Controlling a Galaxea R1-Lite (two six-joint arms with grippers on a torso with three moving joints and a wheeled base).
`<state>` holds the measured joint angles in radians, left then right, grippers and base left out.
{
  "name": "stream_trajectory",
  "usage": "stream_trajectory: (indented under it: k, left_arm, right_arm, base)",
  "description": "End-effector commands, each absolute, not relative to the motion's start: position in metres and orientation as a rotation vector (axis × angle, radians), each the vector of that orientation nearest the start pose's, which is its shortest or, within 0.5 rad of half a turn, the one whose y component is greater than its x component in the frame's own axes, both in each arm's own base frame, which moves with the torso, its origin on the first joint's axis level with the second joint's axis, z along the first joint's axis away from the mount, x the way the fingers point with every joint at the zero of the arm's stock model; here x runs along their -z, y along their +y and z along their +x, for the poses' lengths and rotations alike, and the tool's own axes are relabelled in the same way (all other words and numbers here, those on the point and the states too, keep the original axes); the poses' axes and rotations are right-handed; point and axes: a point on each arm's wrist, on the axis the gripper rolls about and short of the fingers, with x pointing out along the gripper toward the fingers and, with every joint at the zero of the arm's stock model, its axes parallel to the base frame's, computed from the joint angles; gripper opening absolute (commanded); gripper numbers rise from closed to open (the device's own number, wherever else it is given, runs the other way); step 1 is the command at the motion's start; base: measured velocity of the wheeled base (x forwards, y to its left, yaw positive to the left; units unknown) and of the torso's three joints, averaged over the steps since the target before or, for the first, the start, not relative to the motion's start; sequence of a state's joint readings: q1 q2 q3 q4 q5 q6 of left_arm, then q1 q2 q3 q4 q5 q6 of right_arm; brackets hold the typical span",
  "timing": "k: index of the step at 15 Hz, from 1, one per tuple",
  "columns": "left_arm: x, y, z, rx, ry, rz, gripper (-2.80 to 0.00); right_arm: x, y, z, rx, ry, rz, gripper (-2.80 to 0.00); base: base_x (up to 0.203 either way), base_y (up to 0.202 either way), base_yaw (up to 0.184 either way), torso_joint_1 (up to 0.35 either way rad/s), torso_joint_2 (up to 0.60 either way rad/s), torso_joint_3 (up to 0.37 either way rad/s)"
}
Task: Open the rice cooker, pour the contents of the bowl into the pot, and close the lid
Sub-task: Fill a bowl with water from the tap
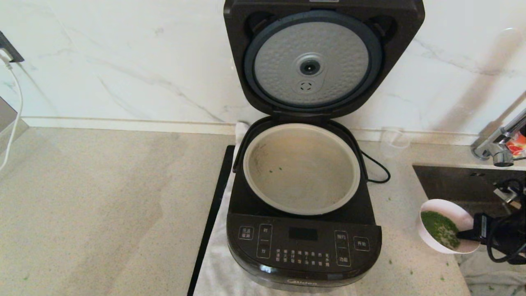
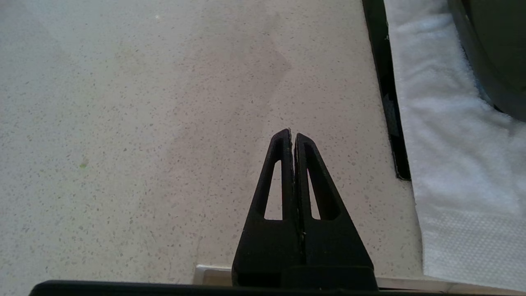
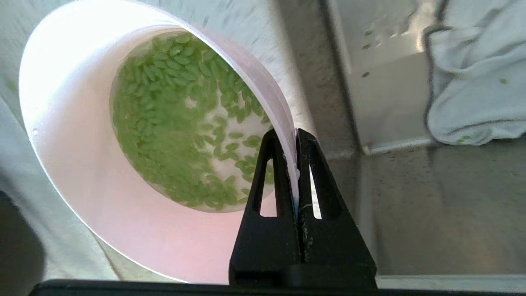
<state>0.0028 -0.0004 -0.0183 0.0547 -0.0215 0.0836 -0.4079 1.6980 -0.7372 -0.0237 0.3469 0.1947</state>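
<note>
A pale speckled stone bench (image 1: pixel 102 197) runs along a white marble-veined wall (image 1: pixel 123 61), met by a low cream upstand. A white towel (image 1: pixel 218 263) lies on the bench with a black strip (image 1: pixel 211 218) along its left edge. At right a steel sink (image 1: pixel 452 181) is sunk into the bench under a chrome tap (image 1: pixel 499 144). A white cable (image 1: pixel 14 115) hangs at far left.

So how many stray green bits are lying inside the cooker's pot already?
2 that I can make out, close together on the floor of the round pale beige pot, toward its left side: one, one. Smaller bits may escape notice.
</note>
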Motion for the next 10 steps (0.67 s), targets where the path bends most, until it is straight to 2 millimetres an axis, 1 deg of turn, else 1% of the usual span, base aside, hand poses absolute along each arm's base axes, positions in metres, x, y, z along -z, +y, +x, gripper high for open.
stream_trajectory:
  k: [1, 4, 5, 8, 10]
  left_arm:
    - [-0.075, -0.001, -0.024, 0.02, 0.034, 0.084, -2.8]
    - [-0.075, -0.001, -0.024, 0.02, 0.034, 0.084, -2.8]
    - [-0.075, -0.001, -0.024, 0.02, 0.034, 0.084, -2.8]
    - [-0.075, -0.001, -0.024, 0.02, 0.034, 0.084, -2.8]
    - [-0.075, -0.001, -0.025, 0.02, 0.033, 0.084, -2.8]
  right_arm:
    - [-0.125, -0.109, 0.235, 0.169, 0.82, 0.554, -2.8]
    - [-0.127, -0.132, 0.229, 0.231, 0.787, 0.597, -2.8]
    - [-0.127, -0.143, 0.226, 0.262, 0.773, 0.611, -2.8]
    - [-0.124, -0.181, 0.224, 0.364, 0.737, 0.657, -2.8]
    - [-0.117, -0.209, 0.222, 0.434, 0.728, 0.698, -2.8]
  base:
    - [0.0, 0.0, 0.0, 0.0, 0.0, 0.0]
    - [0.0, 0.0, 0.0, 0.0, 0.0, 0.0]
    - [0.0, 0.0, 0.0, 0.0, 0.0, 0.0]
    - [0.0, 0.0, 0.0, 0.0, 0.0, 0.0]
    - [0.0, 0.0, 0.0, 0.0, 0.0, 0.0]
